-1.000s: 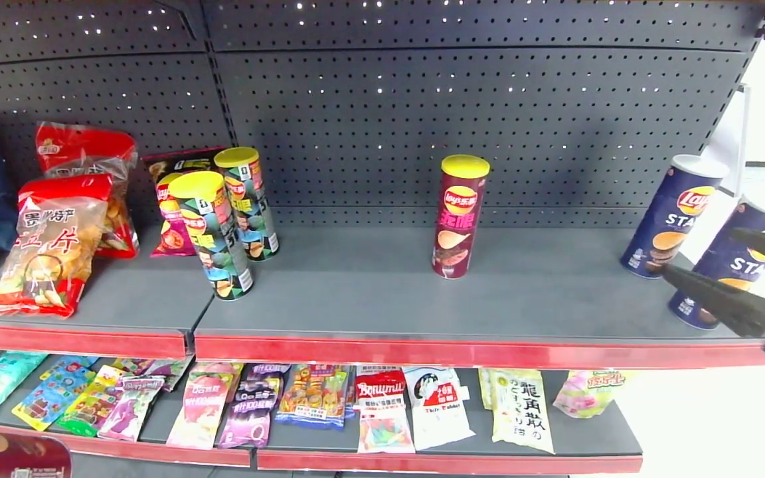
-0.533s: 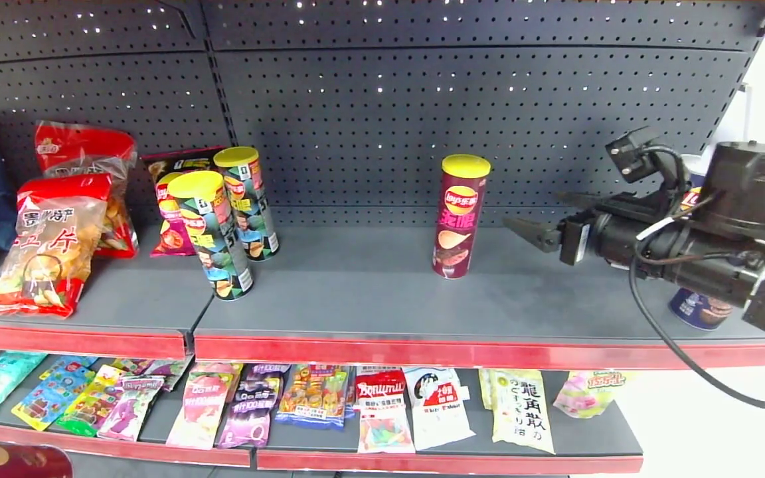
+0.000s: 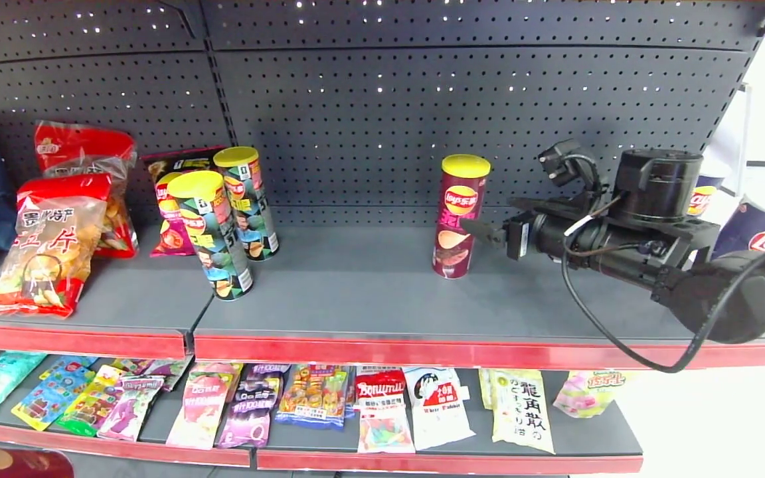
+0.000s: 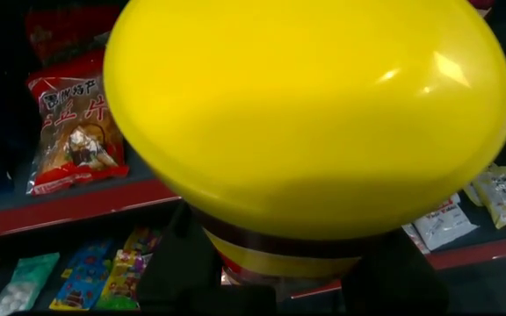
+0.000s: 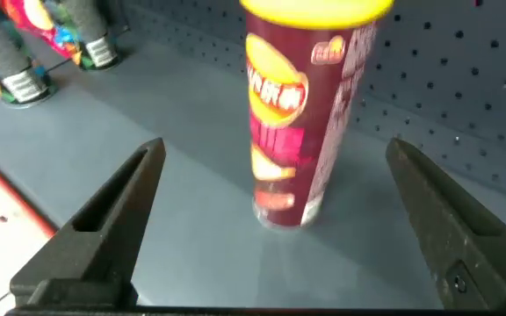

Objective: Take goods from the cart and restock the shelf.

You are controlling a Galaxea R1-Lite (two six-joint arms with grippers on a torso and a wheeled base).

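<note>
1. On the upper shelf (image 3: 369, 292), the right hand (image 3: 492, 214) lies level with the maroon crisp can (image 3: 460, 216); its fingers are spread wide and grasp nothing; the nearer tip sits just beside the can's right flank.
2. Below the shelf front, the left hand (image 4: 288, 268) is clenched on a yellow-lidded can (image 4: 306, 114), judged to be stock awaiting placement.
3. Hazard, standing can: tall, narrow and probably light; a sideways brush from one finger would likely tip it, and a round tube could roll to the red front lip (image 3: 475, 352) and drop.
4. Hazard, arm: the right forearm crosses close before the blue crisp cans (image 3: 764, 229); a sweep could knock them over.
5. Hazard, held can: its smooth wall may slip if the grip is slack.
6. Materials: cans appear to be glossy printed tubes, cylindrical, with domed plastic lids; shelf deck flat, matt grey; back panel (image 3: 422, 119) perforated sheet; fingers black, rigid, wedge-shaped.
</note>
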